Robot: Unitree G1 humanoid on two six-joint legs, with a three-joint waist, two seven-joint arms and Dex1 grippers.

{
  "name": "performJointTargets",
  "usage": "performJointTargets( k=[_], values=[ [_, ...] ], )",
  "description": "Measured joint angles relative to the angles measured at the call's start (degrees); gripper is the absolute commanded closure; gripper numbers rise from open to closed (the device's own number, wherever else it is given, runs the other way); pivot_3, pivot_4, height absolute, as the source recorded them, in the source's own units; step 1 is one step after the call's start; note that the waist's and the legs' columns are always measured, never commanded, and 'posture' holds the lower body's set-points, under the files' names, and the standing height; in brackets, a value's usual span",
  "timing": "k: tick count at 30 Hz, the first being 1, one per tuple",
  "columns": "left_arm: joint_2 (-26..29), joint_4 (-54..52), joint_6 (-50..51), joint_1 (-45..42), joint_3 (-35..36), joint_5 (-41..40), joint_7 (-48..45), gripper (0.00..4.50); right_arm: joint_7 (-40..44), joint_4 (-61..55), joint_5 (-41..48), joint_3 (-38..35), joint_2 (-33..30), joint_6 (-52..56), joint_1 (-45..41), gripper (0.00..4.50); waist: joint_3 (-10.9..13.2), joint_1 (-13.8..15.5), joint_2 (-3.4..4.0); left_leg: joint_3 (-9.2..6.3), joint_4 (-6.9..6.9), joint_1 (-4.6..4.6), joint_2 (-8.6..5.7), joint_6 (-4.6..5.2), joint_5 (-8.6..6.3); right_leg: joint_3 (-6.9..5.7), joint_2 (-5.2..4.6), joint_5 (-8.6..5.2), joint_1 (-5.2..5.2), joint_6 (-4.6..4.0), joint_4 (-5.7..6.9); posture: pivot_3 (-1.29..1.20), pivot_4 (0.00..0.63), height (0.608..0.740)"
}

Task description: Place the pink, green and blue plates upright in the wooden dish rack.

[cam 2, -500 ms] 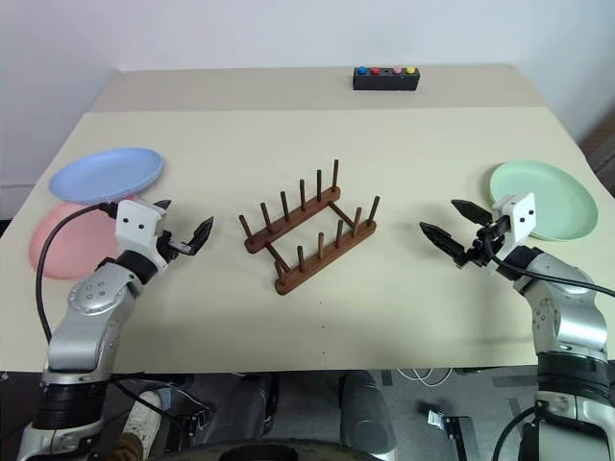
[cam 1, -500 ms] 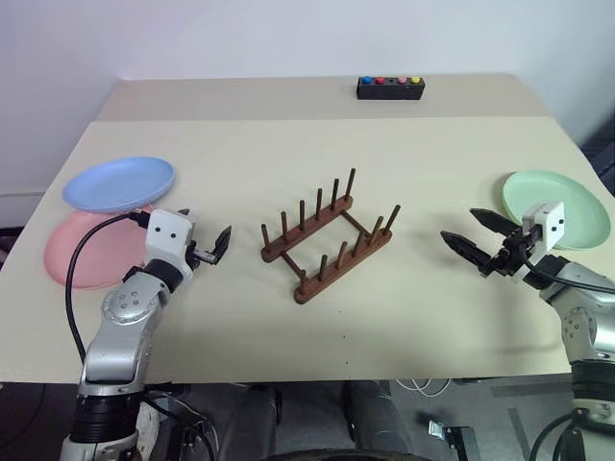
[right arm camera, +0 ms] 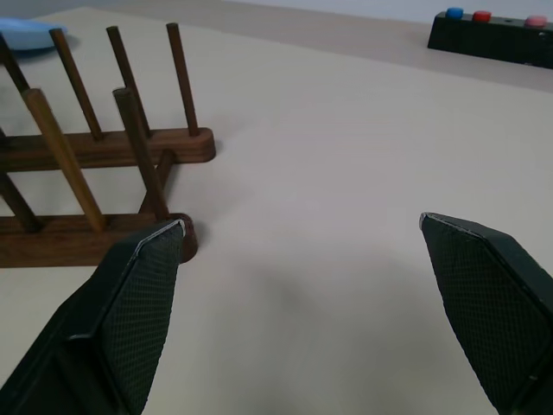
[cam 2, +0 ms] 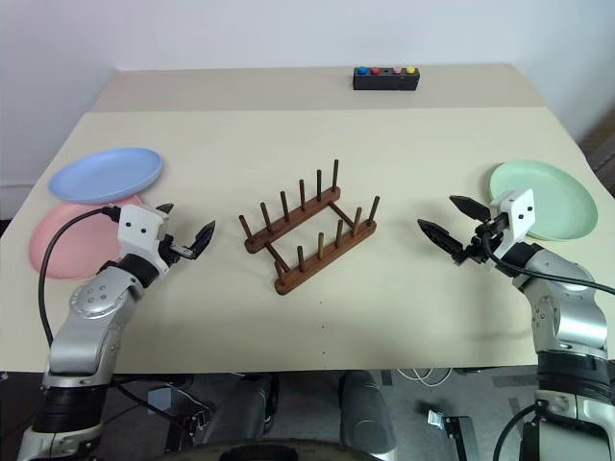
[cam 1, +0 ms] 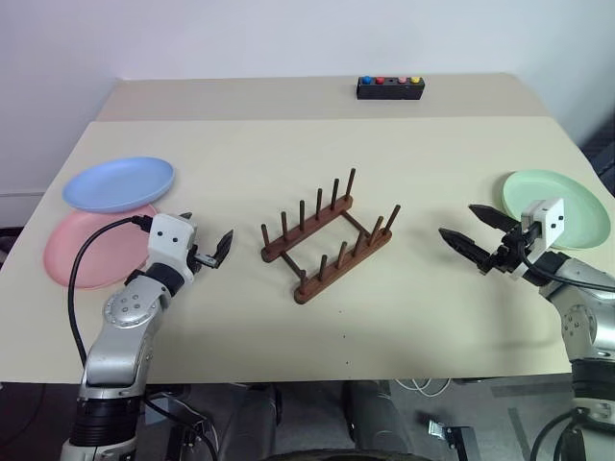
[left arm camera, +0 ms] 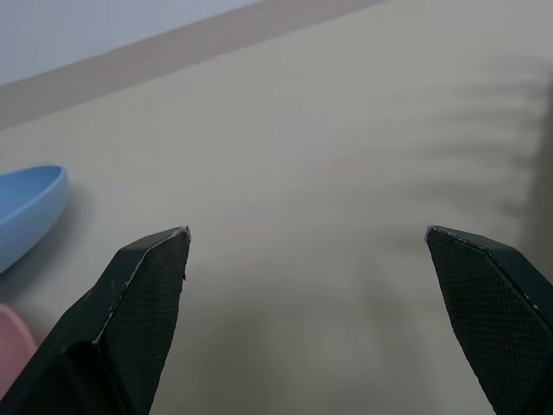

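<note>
Two grippers, left (cam 1: 204,252) and right (cam 1: 474,234), fingers apart, empty | no readable writing on rack (cam 1: 327,239)

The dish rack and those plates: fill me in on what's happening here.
Nothing is loaded yet. The wooden dish rack stands empty mid-table. The blue plate overlaps the pink plate on the robot's left; the green plate lies flat on its right. The left tool and right tool hover open and empty, either side of the rack.

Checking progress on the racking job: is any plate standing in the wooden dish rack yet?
No, the wooden dish rack stands empty between its pegs.
</note>
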Motion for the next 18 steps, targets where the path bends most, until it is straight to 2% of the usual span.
performJointTargets(
  k=[9, 15, 18],
  values=[
    [4.42, -0.29, 0.15, 3.08, 2.18, -2.77, -5.38, 0.0, -1.77, -5.23, 0.08, 0.32, 1.5, 1.07, 4.3, 0.04, 0.0, -0.09, 0.01, 0.0, -0.04, 0.0, 0.01, 0.0, 0.0, 0.0, 0.0, -0.01, -0.02, -0.02, 0.0, 0.0, 0.15, 0.74],
    [14.16, -6.14, 4.19, 12.43, 2.21, -10.51, -20.35, 0.0, -2.58, -13.3, 1.18, 0.4, 1.69, 3.79, 9.18, 0.04, 0.0, -0.2, 0.02, 0.02, -0.07, -0.01, 0.02, 0.02, -0.01, 0.01, -0.01, -0.12, -0.03, -0.2, -0.01, 0.0, 0.15, 0.74],
    [18.31, -9.93, 4.44, 16.09, -0.87, -11.07, -26.17, 0.0, -3.56, -15.37, 1.25, 0.85, 2.34, 4.48, 10.28, 0.04, 0.0, -0.01, 0.03, 0.03, -0.01, 0.0, 0.03, 0.01, -0.01, 0.02, -0.01, -0.14, -0.01, -0.25, -0.03, 0.0, 0.15, 0.74]
  ],
)
